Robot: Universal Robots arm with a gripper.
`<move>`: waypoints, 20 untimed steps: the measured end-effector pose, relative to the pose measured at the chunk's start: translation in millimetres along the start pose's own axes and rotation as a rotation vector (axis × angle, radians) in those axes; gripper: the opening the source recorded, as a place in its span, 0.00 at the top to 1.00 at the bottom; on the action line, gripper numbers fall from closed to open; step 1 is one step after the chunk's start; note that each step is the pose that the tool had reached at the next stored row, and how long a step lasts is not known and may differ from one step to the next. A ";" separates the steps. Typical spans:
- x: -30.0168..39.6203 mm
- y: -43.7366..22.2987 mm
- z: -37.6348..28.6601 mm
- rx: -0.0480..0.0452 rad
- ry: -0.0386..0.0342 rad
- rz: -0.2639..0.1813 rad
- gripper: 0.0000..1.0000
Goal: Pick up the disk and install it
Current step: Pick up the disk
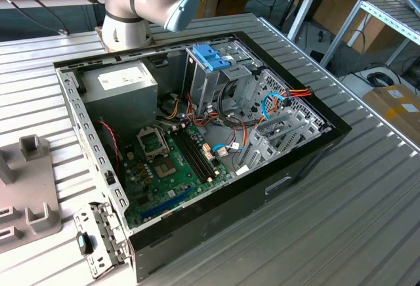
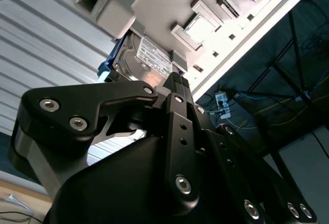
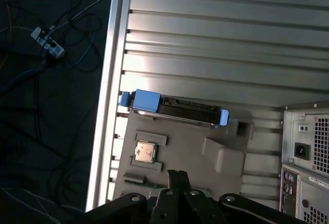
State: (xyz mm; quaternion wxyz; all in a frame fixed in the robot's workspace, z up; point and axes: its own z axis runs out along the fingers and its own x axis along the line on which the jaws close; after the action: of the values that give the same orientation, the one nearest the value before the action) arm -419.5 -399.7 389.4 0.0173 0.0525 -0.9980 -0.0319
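Your gripper [image 3: 177, 175], closed on nothing, aims at the disk [image 3: 172, 110], stood on edge in the grey fixture [image 3: 185, 136] at nine o'clock from the computer case [image 1: 275, 181] in the exterior view, likely to leave its faces free for grasping.

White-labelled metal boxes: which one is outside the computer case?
The dark silver hard drive with blue edges, upright in the grey fixture; the bigger grey metal box sits inside the black case.
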 end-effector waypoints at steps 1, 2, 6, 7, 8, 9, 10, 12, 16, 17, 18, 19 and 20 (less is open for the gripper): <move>0.0 0.0 0.0 0.0002 0.0004 -0.006 0.89; 0.0 0.0 0.0 0.0004 0.0009 -0.014 0.89; 0.0 0.0 0.0 0.0011 0.0022 -0.034 0.89; 0.0 0.0 0.0 0.0012 0.0025 -0.039 0.89; 0.0 0.0 0.0 0.0015 0.0029 -0.044 0.89; -0.1 0.0 0.0 0.0017 0.0035 -0.052 0.89; -0.2 0.0 0.0 0.0019 0.0039 -0.059 0.89; -0.3 0.0 0.0 0.0023 0.0049 -0.073 0.89; -1.0 0.1 0.0 0.0036 0.0076 -0.116 0.89; -1.1 0.1 0.0 0.0039 0.0081 -0.123 0.89; -1.2 0.1 0.0 0.0041 0.0086 -0.130 0.89; -1.2 0.2 0.0 0.0043 0.0090 -0.137 0.89; -1.3 0.1 0.0 0.0045 0.0094 -0.144 0.89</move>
State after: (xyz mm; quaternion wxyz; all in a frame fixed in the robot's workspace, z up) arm -418.2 -399.4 389.3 0.0195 0.1243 -0.9916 -0.0306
